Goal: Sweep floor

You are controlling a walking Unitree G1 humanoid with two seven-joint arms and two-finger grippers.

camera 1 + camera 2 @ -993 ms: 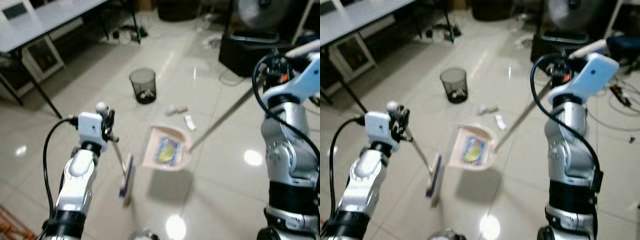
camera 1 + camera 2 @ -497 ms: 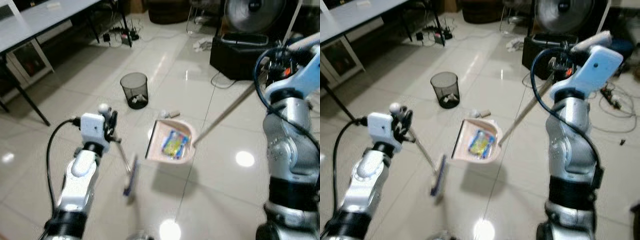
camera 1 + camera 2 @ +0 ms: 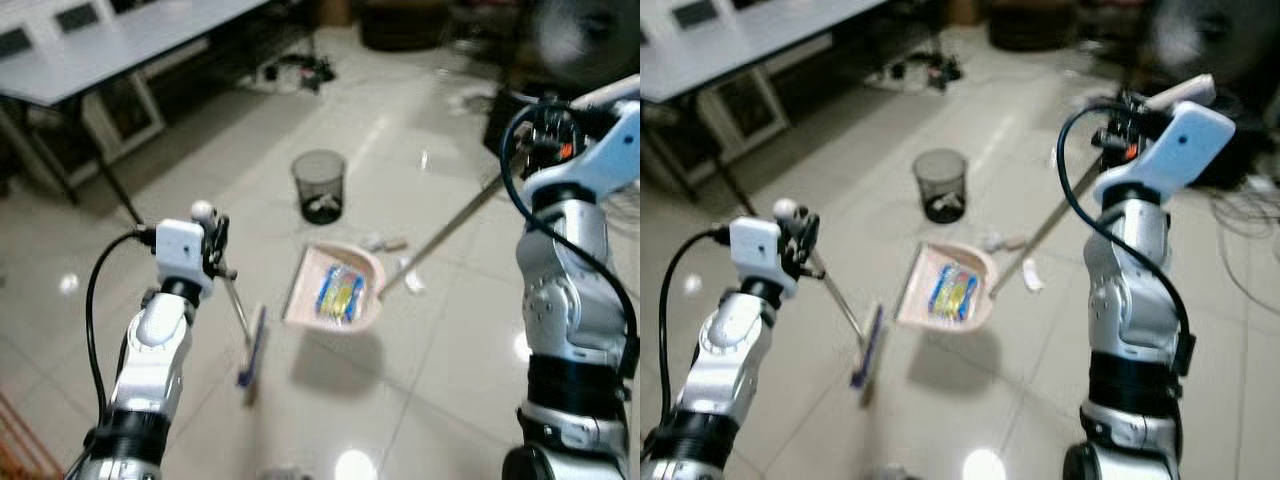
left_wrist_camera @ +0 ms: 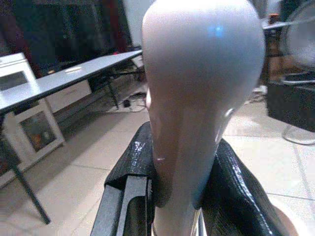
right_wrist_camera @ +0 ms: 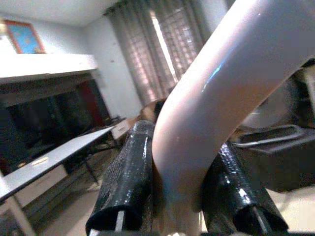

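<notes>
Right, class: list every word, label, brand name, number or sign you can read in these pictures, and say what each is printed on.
None can be read.
The wrapper in the dustpan has blue and yellow print, too blurred to read.
The framed picture on the wall is too blurred to tell any lettering.

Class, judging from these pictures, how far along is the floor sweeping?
Done: a colourful wrapper lies in the dustpan. In hand: left gripper clamps the broom, right gripper the dustpan's handle. Left: scraps on the floor near the wire bin.
</notes>
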